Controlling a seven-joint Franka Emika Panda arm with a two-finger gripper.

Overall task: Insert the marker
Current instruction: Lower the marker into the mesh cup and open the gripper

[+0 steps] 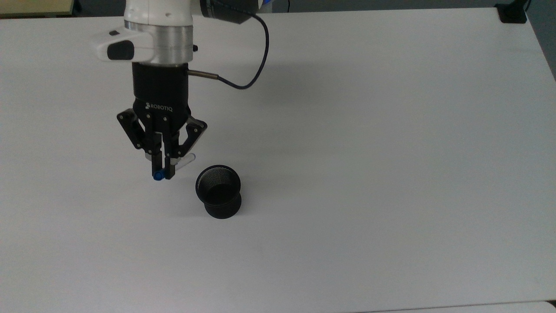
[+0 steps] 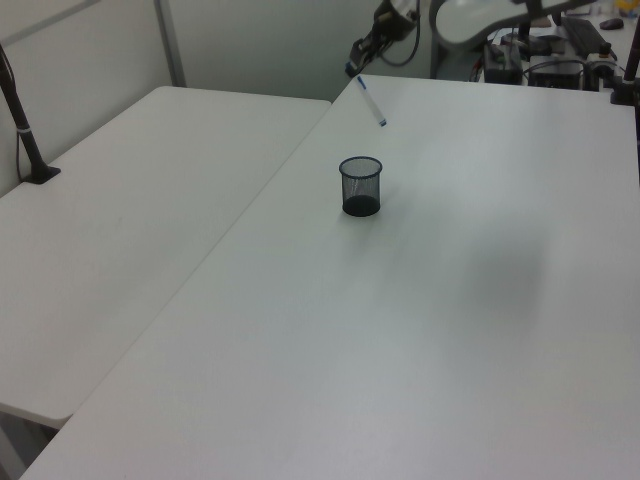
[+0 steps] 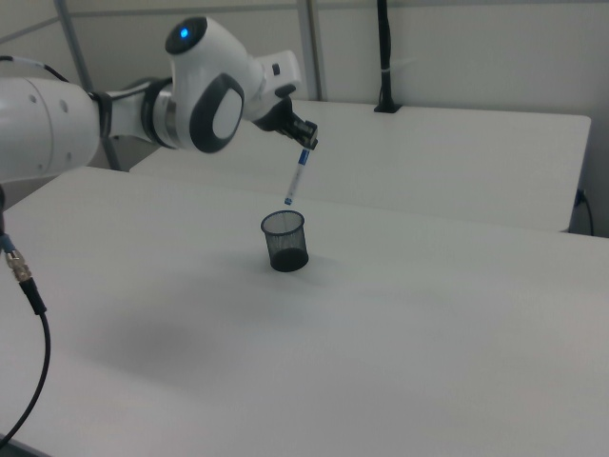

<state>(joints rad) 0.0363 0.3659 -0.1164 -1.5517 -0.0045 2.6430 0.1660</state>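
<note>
The gripper (image 1: 163, 174) hangs over the white table (image 1: 391, 152) on the top view's left, its black fingers (image 1: 155, 163) pinched tight on the marker (image 1: 160, 175). The blue cap pokes out below the fingertips, and a bit of white barrel shows behind them toward the top view's right. Just beside it, to the top view's right and slightly lower, stands the black mesh cup (image 1: 218, 191), upright, mouth open. Marker and cup are apart. A dark cable (image 1: 247, 74) loops off the wrist.

Marker (image 3: 297, 178): slim white barrel, blue cap end up, blue tip down; tilted, held in air by cap end, clear of counter (image 3: 428, 324).
</note>
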